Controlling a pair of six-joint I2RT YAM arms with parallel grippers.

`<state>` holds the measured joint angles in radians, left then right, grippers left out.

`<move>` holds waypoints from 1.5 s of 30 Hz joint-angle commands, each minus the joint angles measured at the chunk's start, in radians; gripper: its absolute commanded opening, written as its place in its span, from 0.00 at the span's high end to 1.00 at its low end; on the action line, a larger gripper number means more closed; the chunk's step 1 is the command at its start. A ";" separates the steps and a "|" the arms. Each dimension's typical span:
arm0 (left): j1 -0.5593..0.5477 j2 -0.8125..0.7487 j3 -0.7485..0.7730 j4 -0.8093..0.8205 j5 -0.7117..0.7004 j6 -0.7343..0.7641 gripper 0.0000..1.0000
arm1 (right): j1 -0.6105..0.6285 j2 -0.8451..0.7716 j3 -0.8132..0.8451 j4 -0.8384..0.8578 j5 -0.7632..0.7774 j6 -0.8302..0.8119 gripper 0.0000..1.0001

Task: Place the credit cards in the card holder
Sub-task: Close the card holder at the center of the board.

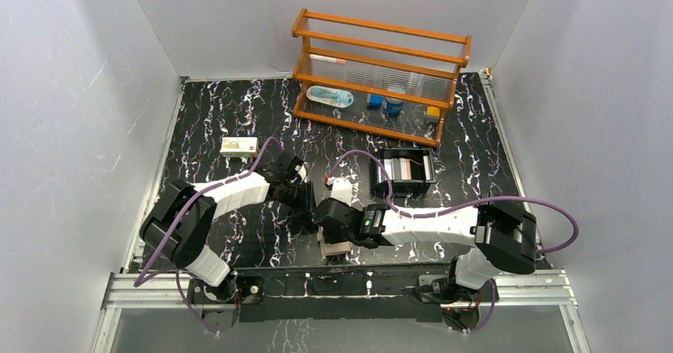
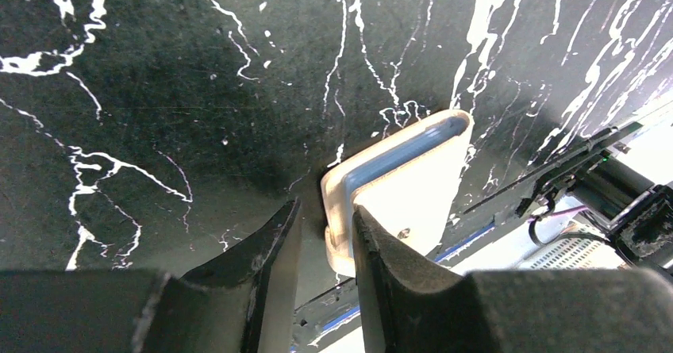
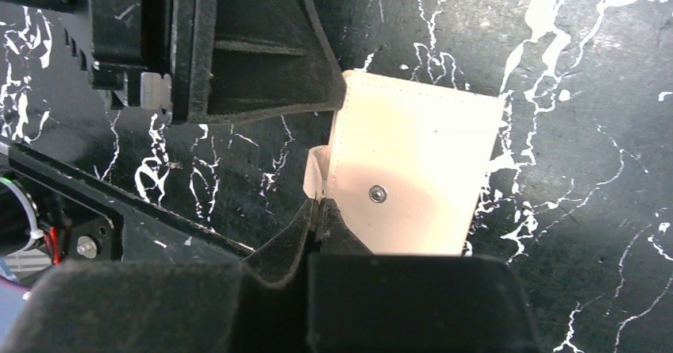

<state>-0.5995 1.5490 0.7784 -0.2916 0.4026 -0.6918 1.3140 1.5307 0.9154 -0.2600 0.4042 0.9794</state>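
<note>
The tan card holder point(image 3: 413, 155) lies flat on the black marbled table point(image 3: 603, 210), snap stud facing up. In the top view it peeks out point(image 1: 335, 247) from under the two wrists. Its light blue lining shows as a blue strip inside its slot. My right gripper point(image 3: 319, 204) is shut, pinching a thin edge layer at the holder's left side. My left gripper point(image 2: 325, 208) stands open astride the holder's rim, one finger point(image 2: 373, 250) resting on the top panel and the other finger point(image 2: 278, 242) clear of it. Both grippers meet over the holder point(image 1: 317, 214).
A black bin point(image 1: 405, 174) sits just behind the right arm. A small white box point(image 1: 238, 146) lies at the left. A wooden rack point(image 1: 377, 75) with small items stands at the back. The table's front rail point(image 3: 119, 202) runs close to the holder.
</note>
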 commanded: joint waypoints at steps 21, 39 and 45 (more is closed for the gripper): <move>-0.003 -0.017 0.052 -0.056 -0.004 -0.009 0.72 | -0.035 -0.082 -0.132 0.089 0.063 0.011 1.00; -0.037 0.095 0.072 0.084 0.094 0.008 0.71 | -0.057 -0.086 -0.155 0.092 0.062 0.008 1.00; -0.037 0.097 0.066 0.065 0.063 0.019 0.72 | -0.071 -0.085 -0.177 0.105 0.052 0.011 1.00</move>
<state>-0.6327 1.6497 0.8501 -0.1886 0.4988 -0.6971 1.2560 1.4700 0.7597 -0.1699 0.4393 0.9886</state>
